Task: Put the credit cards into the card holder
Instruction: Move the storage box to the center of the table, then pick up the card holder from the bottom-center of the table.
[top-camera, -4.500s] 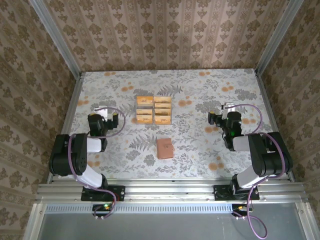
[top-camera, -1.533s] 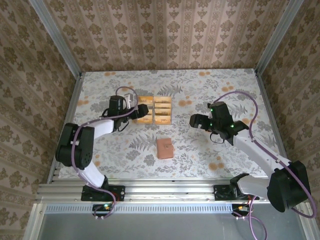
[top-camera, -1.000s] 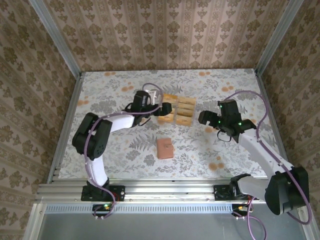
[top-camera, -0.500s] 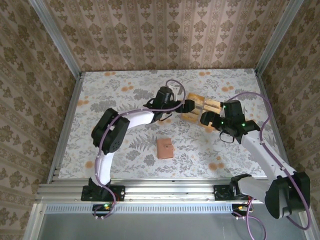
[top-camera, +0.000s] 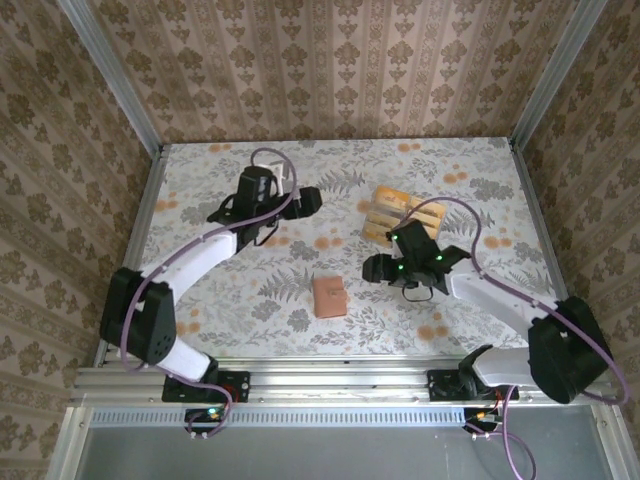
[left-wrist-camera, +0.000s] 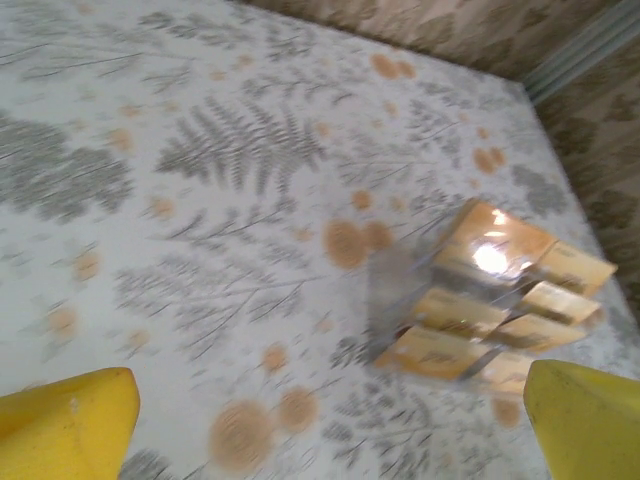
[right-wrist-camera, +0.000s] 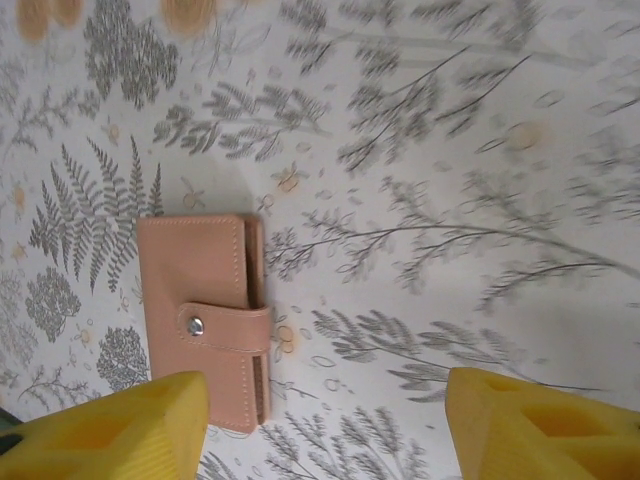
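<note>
At mid-table, the right gripper (top-camera: 374, 268) hangs open just right of the card holder (top-camera: 329, 296) — nearer than the open left gripper (top-camera: 306, 200) — with the credit cards (top-camera: 405, 214) in a clear tray (left-wrist-camera: 392, 300) beyond.

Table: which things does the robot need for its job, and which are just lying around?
Needed for the job:
- credit cards
- card holder, lying closed by itself

Just there:
- clear tray that the cards sit in
- flowery table cover
</note>
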